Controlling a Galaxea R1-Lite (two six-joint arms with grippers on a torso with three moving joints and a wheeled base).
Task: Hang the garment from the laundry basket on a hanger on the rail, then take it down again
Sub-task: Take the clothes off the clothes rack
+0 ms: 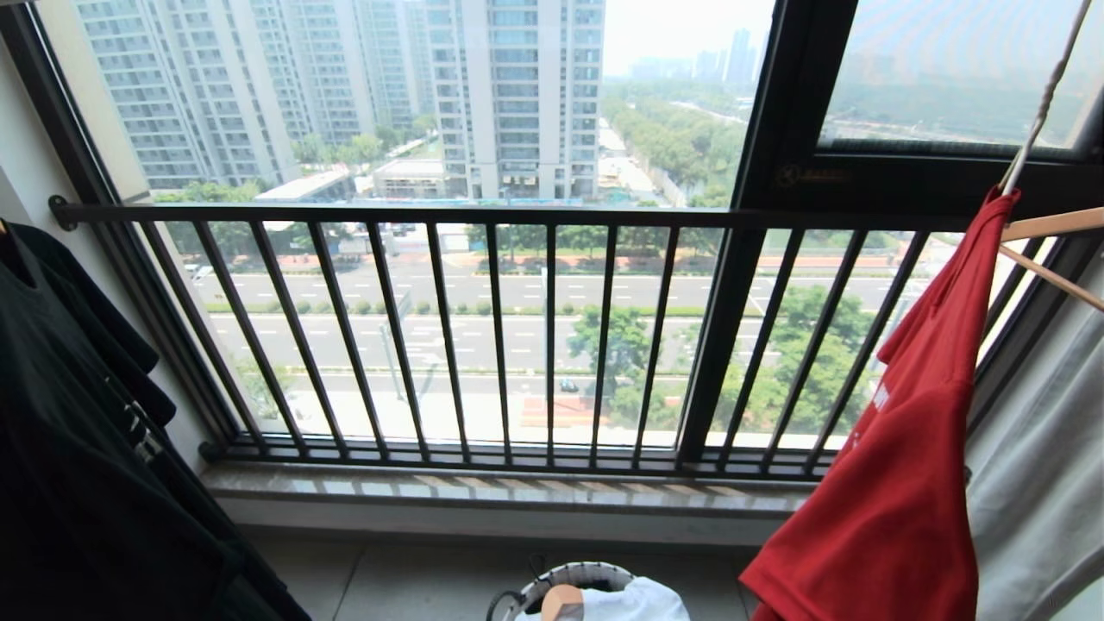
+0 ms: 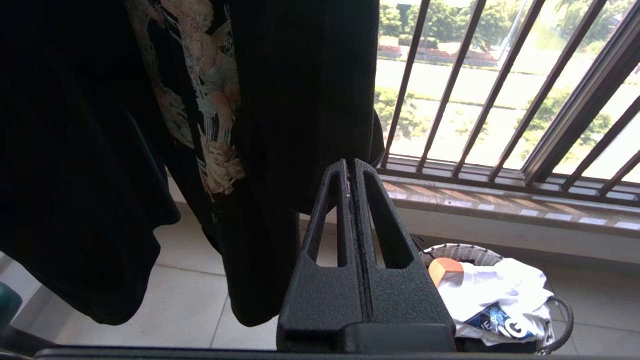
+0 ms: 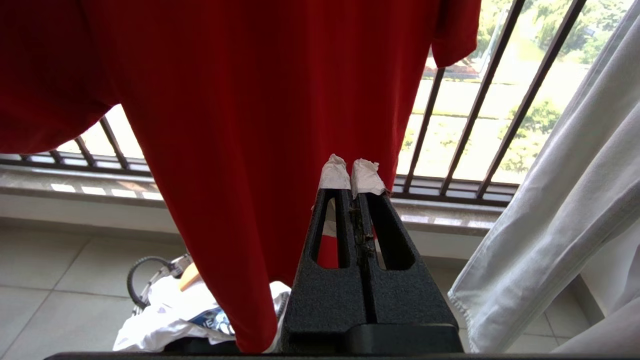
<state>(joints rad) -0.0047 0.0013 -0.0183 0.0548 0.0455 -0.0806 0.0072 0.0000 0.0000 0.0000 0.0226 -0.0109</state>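
**Red T-shirt hanging at the window, both grippers closed and empty**

The red T-shirt point(image 1: 897, 448) hangs at the right side of the head view, in front of the dark window railing point(image 1: 483, 216). Its top bunches at a thin whitish hanger neck point(image 1: 1039, 108) that rises out of the frame; the rail above is not in view. Two pale wooden bars point(image 1: 1048, 250) project from behind the shirt's upper edge. A pale garment point(image 1: 1044, 483) hangs just to the right of the shirt. A black T-shirt point(image 1: 78, 448) with a printed figure motif hangs at the far left.

The laundry basket point(image 1: 565, 576), round with a white-and-black woven rim, stands on the tiled floor point(image 1: 388, 578) below the window sill, between the two hanging shirts. It holds white cloth point(image 1: 642, 601) and the tan end of a wooden object point(image 1: 562, 601).

Neither arm appears in the head view. In the left wrist view, the left gripper point(image 2: 350, 167) has its jaws pressed together on nothing, close before the black T-shirt. In the right wrist view, the right gripper point(image 3: 352, 175), its tips wrapped in white tape, likewise has its jaws pressed together and empty, close before the red T-shirt's lower part; whether the tips touch the cloth cannot be told.
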